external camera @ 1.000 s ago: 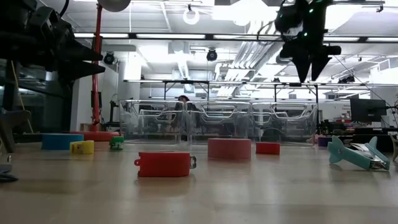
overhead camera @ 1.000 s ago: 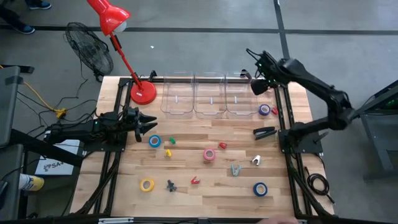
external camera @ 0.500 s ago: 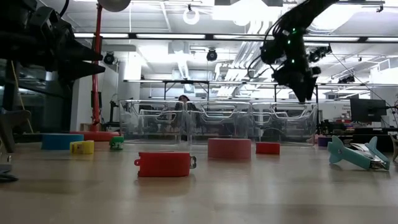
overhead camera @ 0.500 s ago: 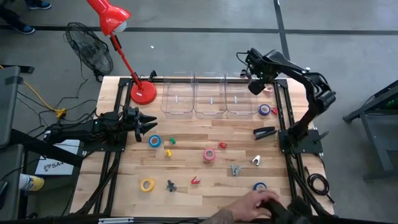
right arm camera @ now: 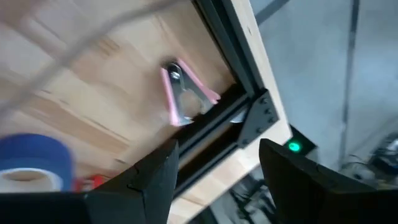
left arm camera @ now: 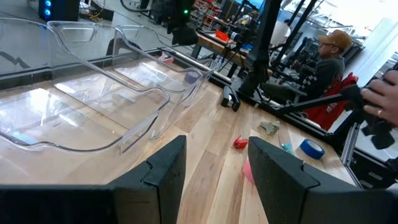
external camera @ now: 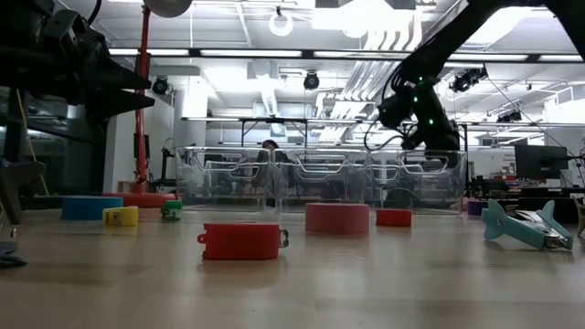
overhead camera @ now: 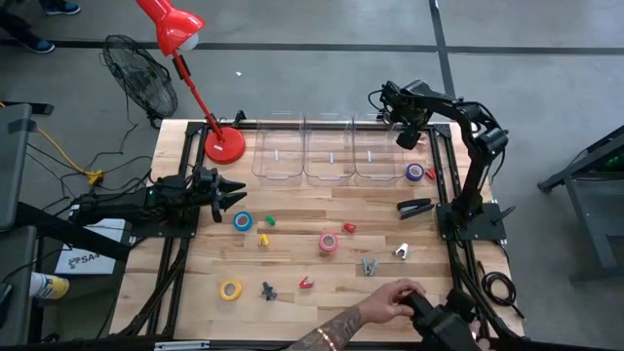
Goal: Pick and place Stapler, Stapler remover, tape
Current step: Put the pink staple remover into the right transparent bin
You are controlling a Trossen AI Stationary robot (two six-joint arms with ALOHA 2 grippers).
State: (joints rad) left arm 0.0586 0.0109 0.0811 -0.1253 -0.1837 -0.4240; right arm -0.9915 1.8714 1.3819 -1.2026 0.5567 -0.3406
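Observation:
The black stapler (overhead camera: 414, 207) lies near the table's right edge. Tape rolls lie flat on the table: blue (overhead camera: 242, 221), pink (overhead camera: 328, 243), yellow (overhead camera: 230, 290), purple (overhead camera: 414, 173). The second blue roll is hidden under a person's hand (overhead camera: 398, 296). Small staple removers are scattered about, among them red (overhead camera: 348, 228) and teal (overhead camera: 368, 265). My left gripper (overhead camera: 239, 194) hovers open by the left edge, just beyond the blue roll. My right gripper (overhead camera: 408, 136) is open above the far right corner, over a pink staple remover (right arm camera: 183, 93) and a blue-looking roll (right arm camera: 31, 162).
Three clear bins (overhead camera: 329, 151) stand in a row along the far edge. A red lamp's base (overhead camera: 224, 144) sits at the far left corner. A person's tattooed forearm (overhead camera: 336, 336) reaches in over the near edge. Bare wood lies between the scattered items.
My right arm has folded in over the table's far right corner, and its gripper has dropped lower toward the right-hand bin. A person's hand has come in over the near edge and now covers the blue roll at the near right.

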